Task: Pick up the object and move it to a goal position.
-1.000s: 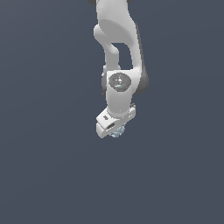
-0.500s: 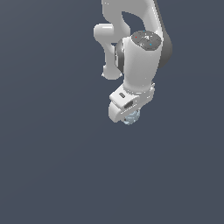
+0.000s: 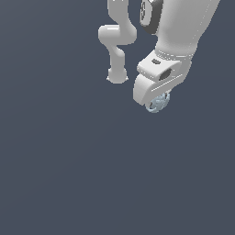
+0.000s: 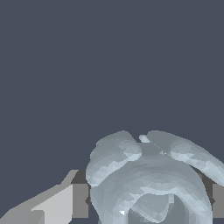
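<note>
The object (image 3: 157,103) is a small, lumpy, pale blue-grey thing with a faceted surface, peeking out under my white gripper (image 3: 157,97) in the exterior view. The gripper's body covers most of it there. In the wrist view the object (image 4: 148,179) fills the space between my fingers (image 4: 79,200), whose grey pads press on it from both sides. My gripper is shut on the object and holds it up in the air, above the plain dark grey ground.
The white arm (image 3: 118,36) rises toward the upper edge of the exterior view, with one of its links hanging just to the exterior view's left of my gripper. Plain dark grey ground (image 3: 69,174) lies all around.
The arm has carried the object toward the exterior view's right and closer to the camera, so the gripper looks larger now. The grip on the object has stayed the same.
</note>
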Robot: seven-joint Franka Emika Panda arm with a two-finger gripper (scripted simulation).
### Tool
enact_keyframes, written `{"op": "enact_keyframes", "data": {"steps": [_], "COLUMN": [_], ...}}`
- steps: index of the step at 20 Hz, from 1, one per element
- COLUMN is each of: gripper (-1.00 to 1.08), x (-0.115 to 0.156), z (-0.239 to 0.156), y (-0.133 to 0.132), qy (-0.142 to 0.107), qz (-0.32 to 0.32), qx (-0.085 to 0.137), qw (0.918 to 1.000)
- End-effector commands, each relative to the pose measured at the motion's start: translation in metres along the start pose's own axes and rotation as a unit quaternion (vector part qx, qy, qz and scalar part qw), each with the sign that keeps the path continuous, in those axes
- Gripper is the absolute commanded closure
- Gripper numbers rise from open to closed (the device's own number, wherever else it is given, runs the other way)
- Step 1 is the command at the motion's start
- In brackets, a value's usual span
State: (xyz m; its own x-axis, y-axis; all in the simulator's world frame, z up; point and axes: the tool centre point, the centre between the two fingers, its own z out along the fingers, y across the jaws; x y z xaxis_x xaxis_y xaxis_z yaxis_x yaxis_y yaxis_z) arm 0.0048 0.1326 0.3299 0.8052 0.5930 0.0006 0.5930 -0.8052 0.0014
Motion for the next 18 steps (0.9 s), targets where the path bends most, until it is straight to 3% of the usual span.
{"op": "enact_keyframes", "data": {"steps": [1, 9, 18], "gripper": [1.08, 1.08, 1.08], "x": [0.006, 0.02, 0.025], "z": [-0.023, -0.069, -0.082], "y": [-0.01, -0.028, -0.033], "qy": [-0.001, 0.0, 0.0], "qz": [0.0, 0.001, 0.001], "qx": [0.0, 0.001, 0.001], "qw": [1.0, 1.0, 1.0]}}
